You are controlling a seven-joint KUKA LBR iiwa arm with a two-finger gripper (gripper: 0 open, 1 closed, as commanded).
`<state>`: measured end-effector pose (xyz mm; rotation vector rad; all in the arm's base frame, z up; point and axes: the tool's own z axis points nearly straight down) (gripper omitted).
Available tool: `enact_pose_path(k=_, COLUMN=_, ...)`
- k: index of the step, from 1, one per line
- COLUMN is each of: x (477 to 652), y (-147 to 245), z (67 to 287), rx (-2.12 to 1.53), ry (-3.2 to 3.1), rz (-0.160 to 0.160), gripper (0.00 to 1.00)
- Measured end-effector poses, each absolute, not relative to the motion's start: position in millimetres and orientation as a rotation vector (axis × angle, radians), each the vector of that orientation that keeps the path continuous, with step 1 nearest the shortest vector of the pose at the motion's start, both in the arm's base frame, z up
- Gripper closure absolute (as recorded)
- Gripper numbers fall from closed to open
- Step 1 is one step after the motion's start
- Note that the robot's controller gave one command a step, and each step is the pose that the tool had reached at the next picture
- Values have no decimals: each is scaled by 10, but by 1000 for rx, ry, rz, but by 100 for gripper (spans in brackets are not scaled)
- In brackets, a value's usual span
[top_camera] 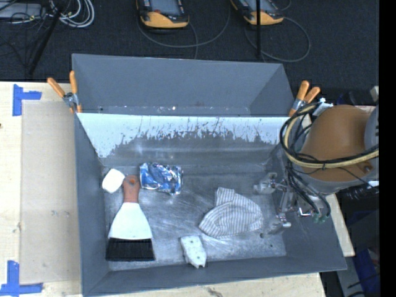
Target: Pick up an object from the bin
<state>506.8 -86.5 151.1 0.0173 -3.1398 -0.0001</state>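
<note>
As claw [276, 210] hangs beside, striped cloth [232, 220] stretches leftward

Tool [272, 208] hangs beside striped cloth [232, 220] in grey bin [185, 91].

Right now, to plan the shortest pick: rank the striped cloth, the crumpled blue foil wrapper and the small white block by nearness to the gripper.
1. Striped cloth, just left of the gripper.
2. Crumpled blue foil wrapper, mid-bin, toward the back.
3. Small white block, far left.
</note>
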Motion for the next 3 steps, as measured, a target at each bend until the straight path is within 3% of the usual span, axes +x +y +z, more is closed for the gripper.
enact_pose_path(k=1, x=5068, y=-865, z=1511, rx=18, ry=-3140, rz=0, gripper=0)
enact_pose_path(k=2, x=5359, y=-58, z=778, rx=315, ry=-3118, rz=9, gripper=100)
enact_pose_path(k=3, x=5359, y=-57, z=778, rx=316, ry=-3118, rz=9, gripper=100)
